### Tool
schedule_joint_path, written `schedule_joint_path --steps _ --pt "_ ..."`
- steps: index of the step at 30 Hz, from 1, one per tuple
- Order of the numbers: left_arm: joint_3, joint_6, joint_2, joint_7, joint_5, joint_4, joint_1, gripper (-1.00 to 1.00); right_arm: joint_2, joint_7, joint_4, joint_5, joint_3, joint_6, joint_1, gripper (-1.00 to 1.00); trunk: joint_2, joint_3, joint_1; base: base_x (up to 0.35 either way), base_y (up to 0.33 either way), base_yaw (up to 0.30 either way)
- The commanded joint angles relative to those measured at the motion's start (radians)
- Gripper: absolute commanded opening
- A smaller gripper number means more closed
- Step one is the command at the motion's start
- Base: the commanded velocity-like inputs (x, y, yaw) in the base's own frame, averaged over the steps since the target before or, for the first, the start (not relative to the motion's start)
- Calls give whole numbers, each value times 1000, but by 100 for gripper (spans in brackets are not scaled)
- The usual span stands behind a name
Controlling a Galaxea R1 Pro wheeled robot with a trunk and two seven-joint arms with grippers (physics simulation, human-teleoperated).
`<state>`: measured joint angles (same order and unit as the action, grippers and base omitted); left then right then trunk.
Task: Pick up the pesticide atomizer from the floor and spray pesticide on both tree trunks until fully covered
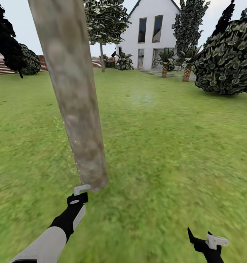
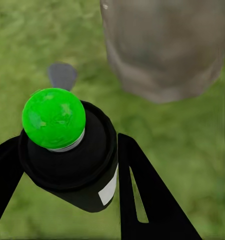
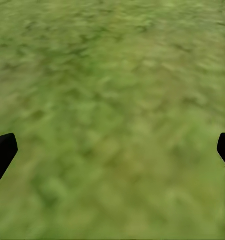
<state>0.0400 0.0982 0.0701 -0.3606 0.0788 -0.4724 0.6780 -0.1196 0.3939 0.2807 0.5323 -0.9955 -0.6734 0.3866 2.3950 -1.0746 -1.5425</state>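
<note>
Fence [image 1: 0,64]: brown horizontal slats at the far left edge of the lawn, partly behind a round dark bush [image 1: 28,58].
Left arm [image 1: 50,237]: white and black, reaching forward from the lower left of the head view toward the base of the near trunk.
Left claw [image 1: 78,195]: closed around the pesticide atomizer, just short of the trunk's base. In the left wrist view its two black fingers [image 2: 147,195] press against either side of the bottle.
Pesticide atomizer [image 2: 67,150]: small black bottle with a bright green round cap and a white label patch, held in the left claw and pointing toward the trunk; off the grass.
Tree trunk [image 1: 70,91]: thick, mottled grey-beige column, leaning across the left half of the head view, its base on the grass just ahead of the left claw. Its base also appears in the left wrist view [image 2: 165,47].
Second tree [image 1: 103,25]: further back, centre-left, thin trunk with dark jagged foliage, in front of the white house [image 1: 152,33].
Floor [image 1: 156,146]: blurry green grass across the whole middle ground.
Large bush [image 1: 229,58]: dark leafy mass at the right.
Right claw [image 1: 211,241]: low at the lower right, above the grass, fingers spread wide apart and holding nothing.
</note>
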Motion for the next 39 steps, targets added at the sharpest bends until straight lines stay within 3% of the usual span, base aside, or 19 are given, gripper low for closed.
schedule_joint_path --steps 1,21,22,24,26,28,29,31,32,33,36,39 --pt "0 0 0 0 -1 0 0 -100 0 -1 0 0 0 0 0 100 0 0 0 0 -275 223" --pt "-13 12 8 14 -3 3 9 -100 -2 -1 4 -2 -2 0 0 100 0 0 0 -17 -205 236" --pt "-30 15 14 22 -3 2 14 -100 -3 -1 4 -2 -2 0 0 100 0 0 0 0 -2 2" --pt "-119 20 41 28 -1 0 40 -100 -2 -1 2 0 -1 0 0 100 0 0 0 0 0 0" --pt "-142 41 45 67 2 0 100 -100 -2 -1 1 0 0 0 0 100 0 0 0 0 0 0" --pt "-143 136 32 166 -3 -9 129 -100 -2 -1 0 0 -1 0 0 100 0 0 0 0 0 0" --pt "-142 156 17 178 -5 -30 131 -100 -2 -1 0 0 -1 0 0 100 0 0 0 0 0 0" --pt "-127 177 -55 188 5 -75 134 -100 -2 -1 0 0 -2 0 0 100 0 0 0 0 0 -153" --pt "-124 179 -57 185 3 -91 134 -100 -2 -1 0 0 -2 0 0 100 0 0 0 0 0 -257" --pt "-124 180 -48 179 1 -103 133 -100 -2 -1 0 0 -2 0 0 100 0 0 0 0 0 -155" --pt "-130 185 20 133 -3 -117 129 -100 -2 -1 0 0 -2 0 0 100 0 0 0 -209 0 -33" --pt "-130 186 31 124 -7 -122 134 -100 -2 -1 0 0 -2 0 0 100 0 0 0 -94 0 -2"
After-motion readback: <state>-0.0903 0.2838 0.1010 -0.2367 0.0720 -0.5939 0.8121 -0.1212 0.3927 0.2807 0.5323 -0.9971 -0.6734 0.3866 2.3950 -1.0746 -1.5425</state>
